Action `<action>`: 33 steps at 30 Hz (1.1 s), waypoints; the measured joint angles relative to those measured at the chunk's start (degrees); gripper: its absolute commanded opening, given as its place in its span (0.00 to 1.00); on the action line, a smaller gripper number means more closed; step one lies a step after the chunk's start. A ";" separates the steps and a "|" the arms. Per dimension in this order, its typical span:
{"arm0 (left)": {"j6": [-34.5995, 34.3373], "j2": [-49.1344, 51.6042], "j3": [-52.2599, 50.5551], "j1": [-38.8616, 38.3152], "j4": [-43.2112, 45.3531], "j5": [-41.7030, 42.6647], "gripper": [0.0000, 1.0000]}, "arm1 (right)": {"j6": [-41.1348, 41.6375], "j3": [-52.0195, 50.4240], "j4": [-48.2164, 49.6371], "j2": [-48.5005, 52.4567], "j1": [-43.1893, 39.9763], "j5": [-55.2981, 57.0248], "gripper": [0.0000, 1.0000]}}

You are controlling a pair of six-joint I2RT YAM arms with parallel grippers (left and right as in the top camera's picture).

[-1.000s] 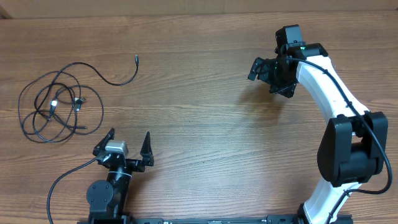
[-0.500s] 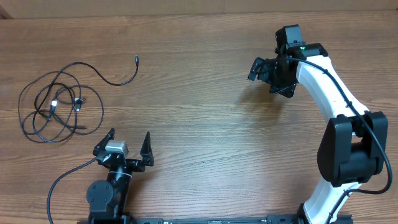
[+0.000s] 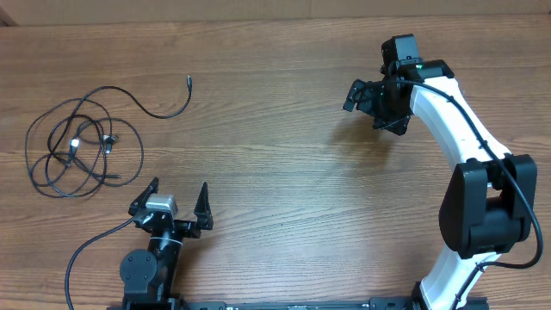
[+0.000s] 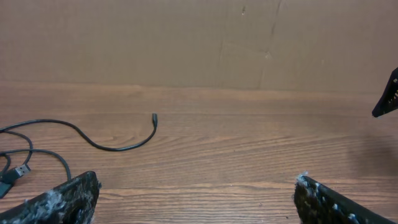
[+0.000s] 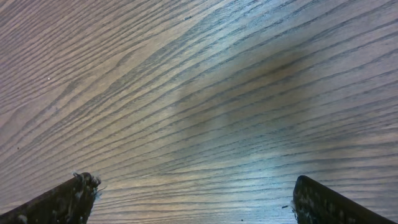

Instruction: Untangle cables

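Two grippers, jaws spread wide, holding nothing.
Cables [image 3: 75,144] lie in loose tangled loops on table [image 3: 275,181], near left gripper [image 3: 179,189]; right gripper [image 3: 363,105] well apart.

You've got a wood-grain surface [image 3: 284,198] filling the overhead frame; plain tan wall [image 4: 155,43] w/ creases across top of left wrist view.

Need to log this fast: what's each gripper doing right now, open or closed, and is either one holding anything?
Left gripper: open, holding nothing.
Right gripper: open, holding nothing.
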 measured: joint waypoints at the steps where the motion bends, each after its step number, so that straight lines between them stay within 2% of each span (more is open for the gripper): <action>1: 0.00 0.00 0.00 0.00 0.00 0.02 1.00 | 0.00 0.00 -0.04 0.00 0.00 0.00 1.00; 8: 0.00 0.00 0.00 0.00 0.00 0.02 1.00 | 0.00 0.00 -0.04 -0.31 0.09 0.02 1.00; 14: 0.02 0.00 0.00 0.00 0.00 0.02 1.00 | 0.00 -0.22 -0.04 -10.12 1.81 0.04 1.00; 24: 0.02 0.00 0.00 0.00 0.00 0.02 1.00 | 0.04 -0.24 0.13 -49.55 3.26 -0.02 1.00; 32: 0.02 -0.04 0.00 0.00 0.02 0.02 1.00 | 0.02 0.35 -0.48 -77.05 3.28 -0.13 1.00; 33: 0.02 -0.04 0.00 0.00 0.02 0.02 1.00 | -0.02 0.46 -0.55 -77.18 3.28 -0.15 1.00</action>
